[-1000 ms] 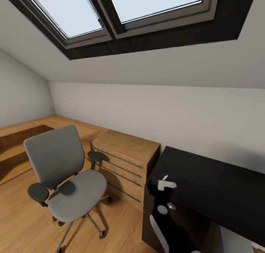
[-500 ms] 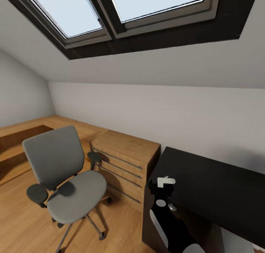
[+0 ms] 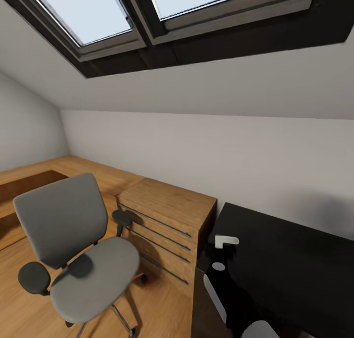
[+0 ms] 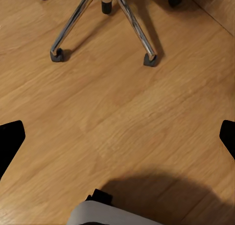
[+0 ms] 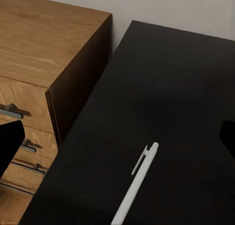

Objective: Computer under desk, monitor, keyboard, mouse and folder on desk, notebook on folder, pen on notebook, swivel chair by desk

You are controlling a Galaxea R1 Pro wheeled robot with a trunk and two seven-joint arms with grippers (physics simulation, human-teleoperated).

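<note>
Black fingertips [image 5: 11,141] of our right gripper [image 5: 117,141] sit at the two edges of the right wrist view, spread wide with nothing between them. Under that gap lies the pen [image 5: 134,185], a pale stick with a clip, flat on the matte black desk [image 5: 186,87] and touching neither finger. Just beside the desk's end stands a light wooden cabinet [image 5: 44,48] with drawers and metal handles.

Our left gripper [image 4: 117,137] is likewise spread, its dark fingertips [image 4: 10,139] far apart over bare wooden floor [image 4: 122,112]. Beyond it we see the metal legs and castors of the swivel chair [image 4: 137,31].

From the head view, the grey chair [image 3: 73,244] stands with its seat bare on the floor, next to the wooden cabinet [image 3: 167,215], with the desk [image 3: 290,264] past the cabinet, and a skylight [image 3: 162,9] in the sloped ceiling above.
</note>
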